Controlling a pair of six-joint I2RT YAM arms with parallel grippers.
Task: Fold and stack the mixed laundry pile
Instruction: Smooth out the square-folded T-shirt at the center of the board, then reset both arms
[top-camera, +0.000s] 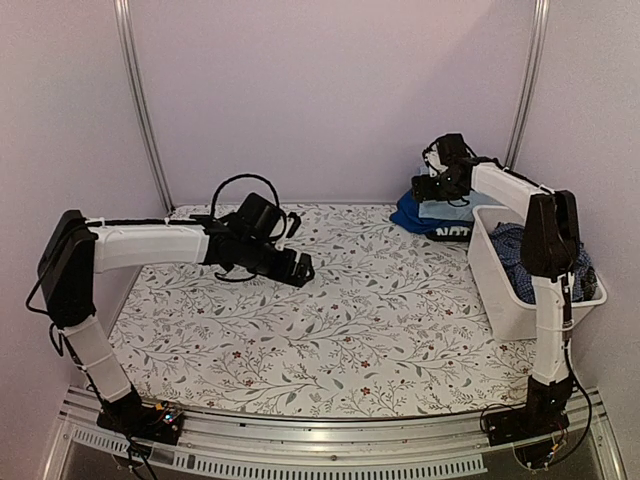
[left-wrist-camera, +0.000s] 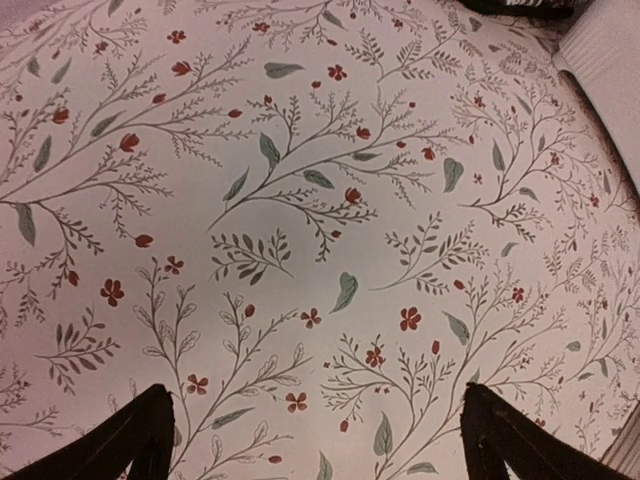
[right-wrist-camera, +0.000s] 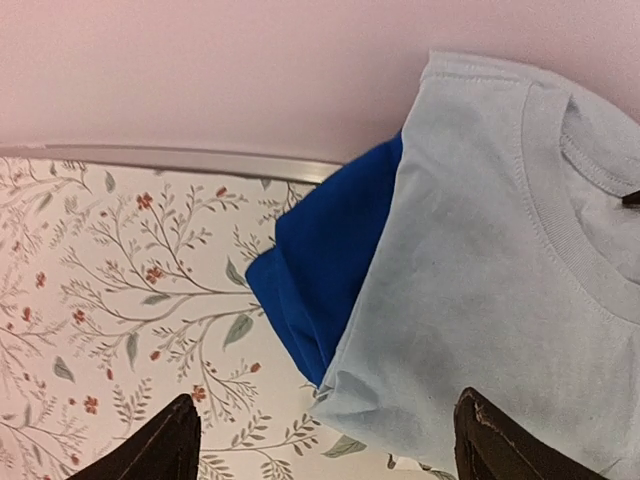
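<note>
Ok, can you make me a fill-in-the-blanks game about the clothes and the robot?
On the royal blue garment lies a pale ____ shirt.
The checked garment sits ____ the white tub.
The left gripper is open and holds ____.
Missing words: blue, inside, nothing.

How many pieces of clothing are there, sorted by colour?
Royal blue garment: 1
Pale blue T-shirt: 1
Dark cloth with white lettering, at the front of the stack (possibly part of another garment): 1
Blue checked garment, in the white tub: 1
Total: 4
</note>
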